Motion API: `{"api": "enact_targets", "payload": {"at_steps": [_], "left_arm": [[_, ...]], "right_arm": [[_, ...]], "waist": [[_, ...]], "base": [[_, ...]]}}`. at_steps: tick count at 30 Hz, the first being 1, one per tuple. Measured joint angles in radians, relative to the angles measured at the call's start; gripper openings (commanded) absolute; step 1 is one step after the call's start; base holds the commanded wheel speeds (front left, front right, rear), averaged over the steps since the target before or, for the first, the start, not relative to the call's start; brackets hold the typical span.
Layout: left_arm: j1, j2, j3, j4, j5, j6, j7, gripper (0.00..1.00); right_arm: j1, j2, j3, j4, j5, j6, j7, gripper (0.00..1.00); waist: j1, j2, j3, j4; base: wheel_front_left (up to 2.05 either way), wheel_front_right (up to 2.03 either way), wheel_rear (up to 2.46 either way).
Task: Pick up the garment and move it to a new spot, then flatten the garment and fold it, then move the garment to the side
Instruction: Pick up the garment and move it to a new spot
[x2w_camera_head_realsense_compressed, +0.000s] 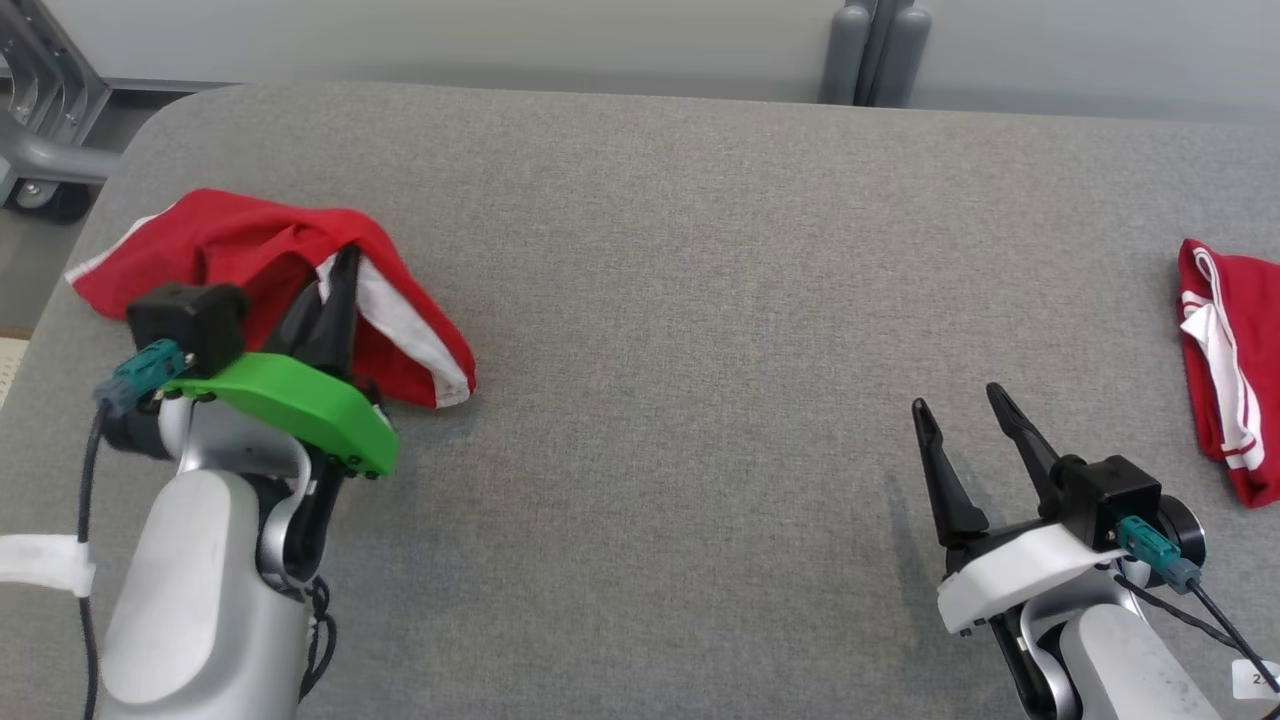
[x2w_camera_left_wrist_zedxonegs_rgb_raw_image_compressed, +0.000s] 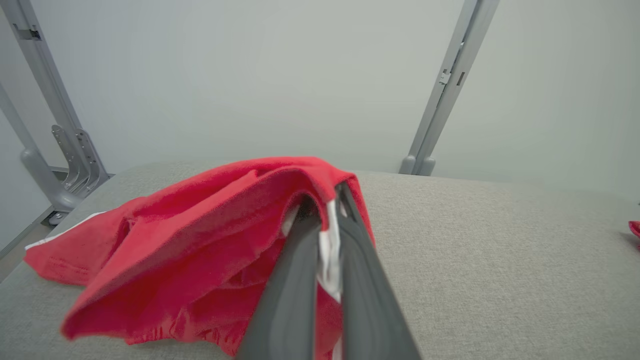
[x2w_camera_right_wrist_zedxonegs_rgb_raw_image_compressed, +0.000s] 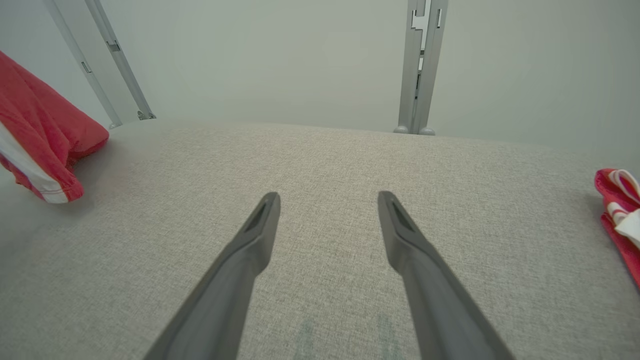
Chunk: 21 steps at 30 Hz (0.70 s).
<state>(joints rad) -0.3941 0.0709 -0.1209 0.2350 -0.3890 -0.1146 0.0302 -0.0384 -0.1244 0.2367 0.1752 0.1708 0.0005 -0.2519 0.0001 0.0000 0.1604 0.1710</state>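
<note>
A crumpled red garment (x2w_camera_head_realsense_compressed: 250, 262) with white stripes lies at the left of the grey table (x2w_camera_head_realsense_compressed: 680, 300). My left gripper (x2w_camera_head_realsense_compressed: 345, 262) is shut on a raised fold of it. In the left wrist view the two dark fingers (x2w_camera_left_wrist_zedxonegs_rgb_raw_image_compressed: 295, 280) pinch the white-striped cloth, and the garment (x2w_camera_left_wrist_zedxonegs_rgb_raw_image_compressed: 190, 240) drapes over their tips. My right gripper (x2w_camera_head_realsense_compressed: 962, 403) hovers open over bare table at the lower right, and its gap holds nothing in the right wrist view (x2w_camera_right_wrist_zedxonegs_rgb_raw_image_compressed: 327, 197). The garment's hem (x2w_camera_right_wrist_zedxonegs_rgb_raw_image_compressed: 40, 150) shows at that view's left edge.
A second red and white garment (x2w_camera_head_realsense_compressed: 1228, 360) lies folded at the table's right edge, also seen as a red bundle (x2w_camera_right_wrist_zedxonegs_rgb_raw_image_compressed: 620, 210) in the right wrist view. Grey metal frame posts (x2w_camera_head_realsense_compressed: 875, 50) stand behind the table. The table's rounded far-left corner is close to the held garment.
</note>
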Motion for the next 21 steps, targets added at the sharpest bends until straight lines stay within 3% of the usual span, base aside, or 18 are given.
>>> {"api": "enact_targets", "payload": {"at_steps": [9, 21], "left_arm": [[-0.033, -0.026, -0.218, -0.191, -0.049, -0.010, 0.110, 0.00], [-0.173, -0.029, -0.508, -0.437, -0.101, -0.010, 0.264, 0.00]], "right_arm": [[-0.002, 0.037, 0.006, -0.002, 0.015, 0.011, 0.000, 1.00], [-0.017, 0.065, -0.008, -0.041, 0.060, 0.015, 0.000, 1.00]], "waist": [[0.0000, 0.0000, -0.026, -0.057], [0.0000, 0.0000, -0.033, -0.193]], "base": [[0.00, 0.00, 0.00], [0.00, 0.00, 0.00]]}}
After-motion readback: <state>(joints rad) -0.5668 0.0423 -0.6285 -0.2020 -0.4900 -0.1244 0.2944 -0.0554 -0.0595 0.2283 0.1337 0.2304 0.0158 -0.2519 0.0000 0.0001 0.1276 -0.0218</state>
